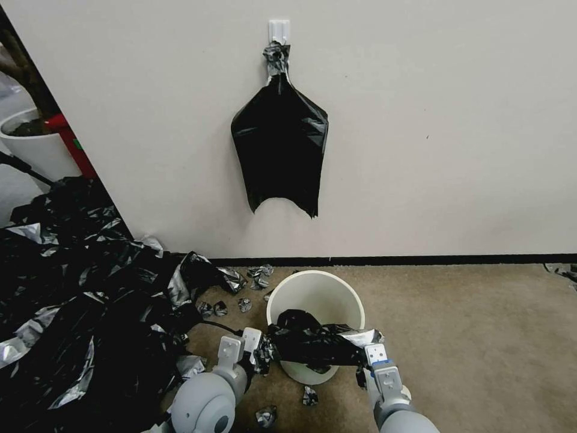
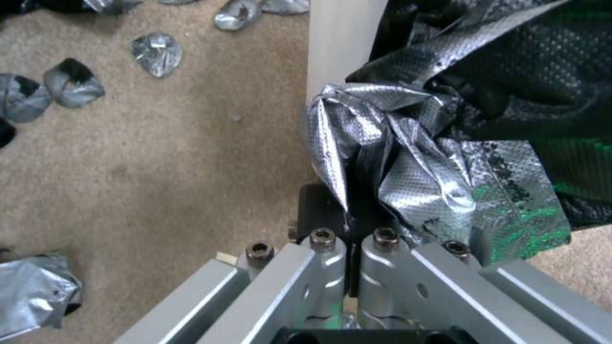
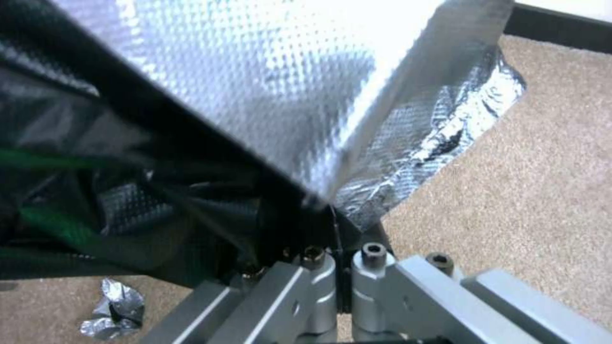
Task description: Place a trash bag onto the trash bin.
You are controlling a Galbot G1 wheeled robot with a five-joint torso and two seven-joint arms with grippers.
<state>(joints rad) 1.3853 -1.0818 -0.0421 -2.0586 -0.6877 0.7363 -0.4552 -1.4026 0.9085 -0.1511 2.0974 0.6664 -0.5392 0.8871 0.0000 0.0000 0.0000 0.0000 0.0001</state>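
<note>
Left tool (image 1: 255,344): closed tight on a crumpled silver-black corner of the trash bag (image 1: 312,341), just beside the left wall of the trash bin (image 1: 336,300); the left wrist view shows the film pinched between the two meeting fingers.
Right tool (image 1: 371,352): clamped on the opposite corner of the bag, at the bin's right near rim.
Trash bag: stretched as a bunched band between the two tools, draped across the near part of the bin's mouth, some film sagging inside.
Long axis: runs left to right, across the robot's front.
Key relation: the bag lies over the near rim only; the far rim is bare, away from both tools toward the wall (image 1: 421,150).
Nearer arm: neither; both sit level at the bin's sides.
Arm pose: both forearms low, reaching forward, wrists aimed at the bin.
Bin: upright on the carpet (image 1: 481,337).
</note>
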